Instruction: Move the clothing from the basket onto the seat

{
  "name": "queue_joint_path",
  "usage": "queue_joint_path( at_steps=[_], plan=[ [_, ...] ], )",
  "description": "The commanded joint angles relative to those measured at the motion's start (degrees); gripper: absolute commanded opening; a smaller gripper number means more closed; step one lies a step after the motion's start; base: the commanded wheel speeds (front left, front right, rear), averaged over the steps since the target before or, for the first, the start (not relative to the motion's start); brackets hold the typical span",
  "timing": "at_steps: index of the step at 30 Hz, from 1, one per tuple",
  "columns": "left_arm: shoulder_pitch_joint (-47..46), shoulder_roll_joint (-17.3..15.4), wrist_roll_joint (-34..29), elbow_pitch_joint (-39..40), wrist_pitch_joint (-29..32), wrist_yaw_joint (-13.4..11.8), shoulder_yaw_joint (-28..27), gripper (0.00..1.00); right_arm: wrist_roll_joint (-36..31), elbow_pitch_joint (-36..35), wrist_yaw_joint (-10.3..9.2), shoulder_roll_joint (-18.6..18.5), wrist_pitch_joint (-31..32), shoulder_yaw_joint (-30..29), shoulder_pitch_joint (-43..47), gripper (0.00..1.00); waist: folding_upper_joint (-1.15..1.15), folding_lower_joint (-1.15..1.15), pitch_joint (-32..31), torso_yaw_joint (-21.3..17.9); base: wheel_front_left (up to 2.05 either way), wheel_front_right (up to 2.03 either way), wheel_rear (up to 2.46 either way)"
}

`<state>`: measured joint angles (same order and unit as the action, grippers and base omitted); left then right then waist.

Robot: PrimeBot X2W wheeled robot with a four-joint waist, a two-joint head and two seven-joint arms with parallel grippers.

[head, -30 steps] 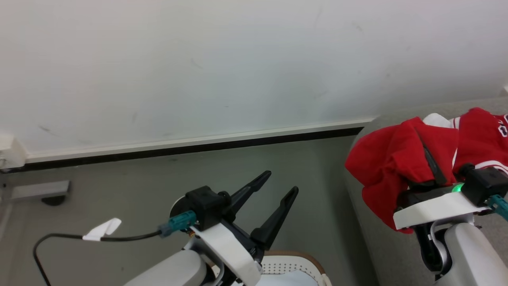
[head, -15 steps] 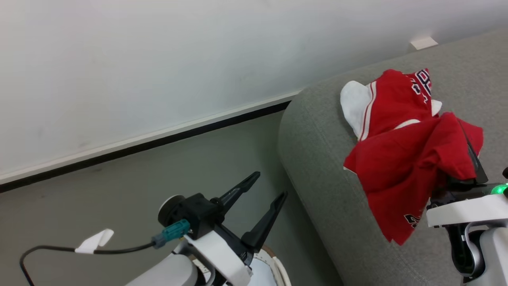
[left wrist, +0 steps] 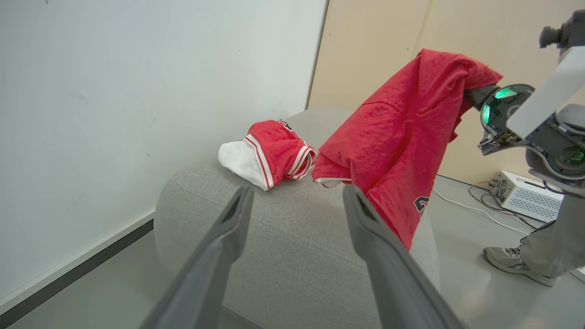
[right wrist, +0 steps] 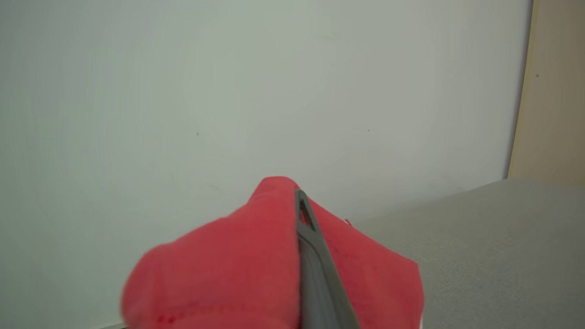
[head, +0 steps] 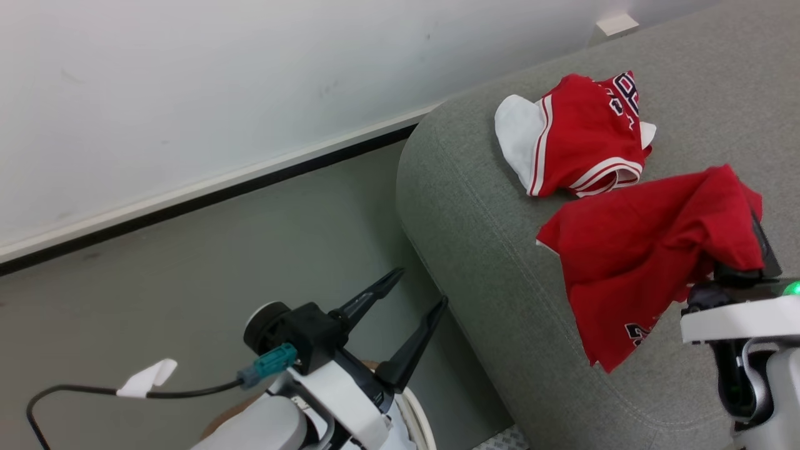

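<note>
The red garment with white panels and striped trim (head: 575, 134) (left wrist: 274, 151) lies crumpled on the light-grey sofa (head: 487, 237) (left wrist: 283, 246) near its rounded end. My right gripper (head: 759, 240) (right wrist: 304, 214) is shut on the plain red garment (head: 637, 250) (left wrist: 402, 132) (right wrist: 219, 269). That garment hangs from it above the sofa cushion, dark print at its low corner. My left gripper (head: 419, 290) (left wrist: 297, 196) is open and holds nothing, off the sofa's end over the floor. A sliver of the basket rim (head: 420, 415) shows beneath it.
A white wall with a dark baseboard (head: 206, 194) runs behind the grey floor. A cable with a white tag (head: 147, 378) trails from my left wrist. Beyond the sofa stand a person's shoe (left wrist: 512, 260) and a white box with cables (left wrist: 525, 196).
The head view has swung right and down, bringing more of the sofa into the picture. The held plain red garment now hangs clear of the striped one, which lies uncovered.
</note>
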<state>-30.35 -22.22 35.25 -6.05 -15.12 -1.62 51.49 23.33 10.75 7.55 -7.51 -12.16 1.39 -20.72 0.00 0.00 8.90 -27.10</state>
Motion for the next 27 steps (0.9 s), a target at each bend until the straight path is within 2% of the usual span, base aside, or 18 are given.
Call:
queue_joint_path(
  at_steps=[1,8,18,22,27],
  plan=[
    [-0.7,-0.5,-1.3,-0.2,0.0,0.4,-0.3,1.0,-0.1,-0.2,-0.13,-0.1,0.2,-1.0,-2.2,0.0,0.0,0.0,1.7,0.6,0.0,0.0,0.0],
    [-3.1,-2.1,-1.8,1.0,1.1,1.0,-0.4,1.0,-3.5,1.4,-0.14,-2.5,4.0,-6.4,-11.5,0.0,0.0,0.0,7.8,3.9,0.0,0.0,0.0],
    [-6.1,-5.9,-3.1,4.4,3.1,1.5,-1.2,1.0,-10.8,1.2,-0.14,-9.9,10.4,-18.5,-22.5,0.0,0.0,0.0,18.4,10.1,0.0,0.0,0.0],
    [-7.2,-6.7,-3.5,5.5,3.5,2.2,-1.1,1.0,-14.0,5.2,-0.14,-13.1,13.4,-20.9,-24.6,0.0,0.0,0.0,21.3,11.9,0.0,0.0,0.0],
    [-9.0,-5.8,-3.9,5.7,3.4,2.6,-0.9,1.0,-18.5,14.3,-0.14,-17.2,17.4,-21.6,-25.5,0.0,0.0,0.0,23.2,14.2,0.0,0.0,0.0]
  ],
)
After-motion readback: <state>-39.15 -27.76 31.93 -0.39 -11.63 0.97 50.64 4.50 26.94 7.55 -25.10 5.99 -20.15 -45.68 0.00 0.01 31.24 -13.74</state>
